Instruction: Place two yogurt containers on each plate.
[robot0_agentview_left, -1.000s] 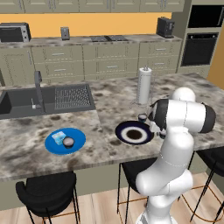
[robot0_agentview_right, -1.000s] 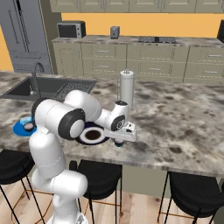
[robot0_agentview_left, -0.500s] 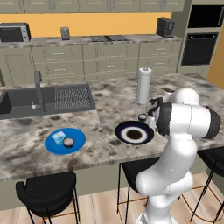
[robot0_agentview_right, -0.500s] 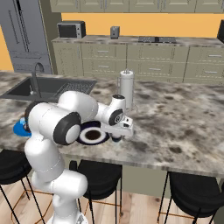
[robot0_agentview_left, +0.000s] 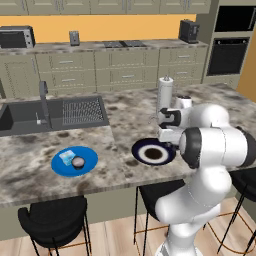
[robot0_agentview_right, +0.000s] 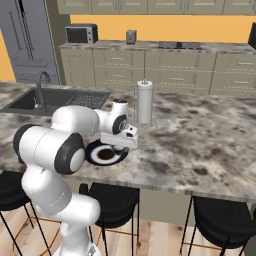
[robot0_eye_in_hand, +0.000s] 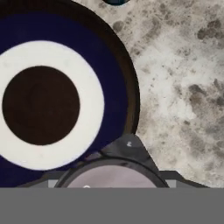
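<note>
Jaws closed, it seems, on one whitish-topped yogurt cup (robot0_eye_in_hand: 114, 175) beside my navy plate (robot0_eye_in_hand: 118, 87); two more cups (robot0_agentview_left: 71, 160) sit on the blue plate (robot0_agentview_left: 90, 156). No legible writing.

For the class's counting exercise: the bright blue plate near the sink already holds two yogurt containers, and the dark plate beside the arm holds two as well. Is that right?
Not quite. The bright blue plate does hold two yogurt containers, but the dark plate holds none yet; the left base view and the hand view show its centre bare.
</note>
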